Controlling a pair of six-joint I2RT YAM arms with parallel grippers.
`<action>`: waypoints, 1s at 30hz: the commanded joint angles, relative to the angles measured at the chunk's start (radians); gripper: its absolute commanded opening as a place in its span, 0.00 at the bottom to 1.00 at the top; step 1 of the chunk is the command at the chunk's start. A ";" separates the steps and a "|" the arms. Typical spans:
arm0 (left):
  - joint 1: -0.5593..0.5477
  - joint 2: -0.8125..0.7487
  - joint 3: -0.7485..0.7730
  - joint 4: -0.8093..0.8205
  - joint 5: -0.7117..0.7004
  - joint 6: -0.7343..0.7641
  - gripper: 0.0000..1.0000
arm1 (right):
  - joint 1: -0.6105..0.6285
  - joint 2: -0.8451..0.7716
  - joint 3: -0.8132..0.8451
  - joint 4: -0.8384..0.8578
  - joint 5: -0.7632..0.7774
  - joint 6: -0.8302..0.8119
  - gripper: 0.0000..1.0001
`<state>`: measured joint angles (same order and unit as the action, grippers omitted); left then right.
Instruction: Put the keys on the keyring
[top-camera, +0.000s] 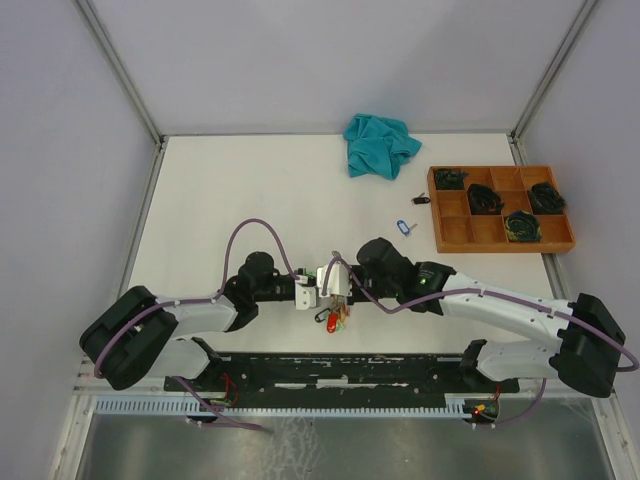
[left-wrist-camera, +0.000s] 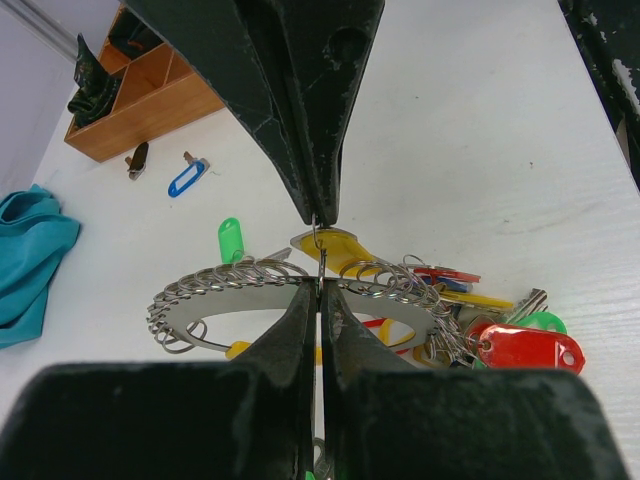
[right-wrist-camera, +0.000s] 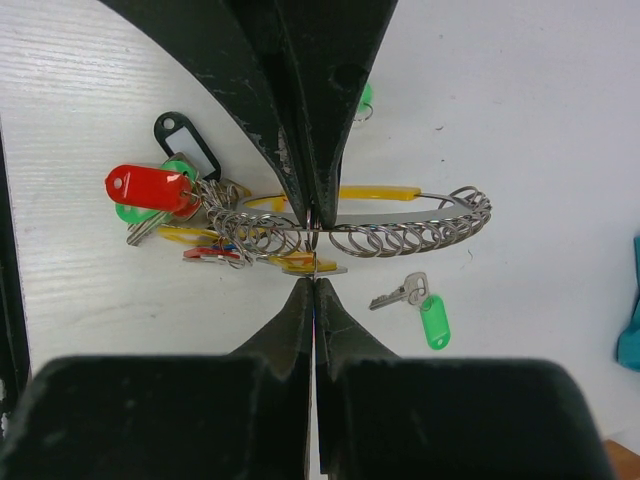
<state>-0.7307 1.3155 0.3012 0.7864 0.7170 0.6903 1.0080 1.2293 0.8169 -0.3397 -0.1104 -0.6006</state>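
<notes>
Both arms met low in the middle of the top view, over the white surface (top-camera: 250, 170), with the left hand (top-camera: 310, 292) and the right hand (top-camera: 341, 279) tip to tip. Between them was the keyring (left-wrist-camera: 240, 283), a wide silver oval crowded with small wire loops.

In the left wrist view the left hand (left-wrist-camera: 318, 255) had its fingers together at the centre of the frame, pinched on the ring's thin wire. In the right wrist view the right hand (right-wrist-camera: 315, 250) was likewise clamped on the keyring (right-wrist-camera: 400, 218), its fingers meeting on the wire at mid-frame.

The keys (left-wrist-camera: 470, 320) hung in a bunch from the loops at one end of the ring. A red tag (left-wrist-camera: 525, 348) showed at the lower right of the left wrist view. In the right wrist view the red tag (right-wrist-camera: 148, 187) lay left of centre, with green and yellow tags and a black tag (right-wrist-camera: 185, 140) close by. From above, the bunch (top-camera: 335, 318) dangled just below the two hands.

A green-tagged key (right-wrist-camera: 420, 305) lay on the surface apart from the ring, lower right of centre in the right wrist view. A blue-tagged key (top-camera: 404, 226) lay well apart, toward the upper right of the top view. It was near a wooden tray (top-camera: 440, 215) with dark items in its compartments. A teal cloth (top-camera: 380, 145) sat at the far edge, upper centre.
</notes>
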 joint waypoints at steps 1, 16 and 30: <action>-0.004 -0.005 0.031 0.064 0.021 -0.026 0.03 | 0.012 -0.031 0.027 0.003 0.002 -0.005 0.01; -0.004 0.000 0.036 0.062 0.033 -0.031 0.03 | 0.014 -0.023 0.031 0.005 0.000 -0.008 0.01; -0.006 0.005 0.042 0.062 0.056 -0.044 0.03 | 0.021 -0.001 0.040 0.013 0.000 -0.015 0.01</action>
<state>-0.7307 1.3163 0.3012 0.7834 0.7349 0.6899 1.0157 1.2251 0.8169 -0.3500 -0.1108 -0.6006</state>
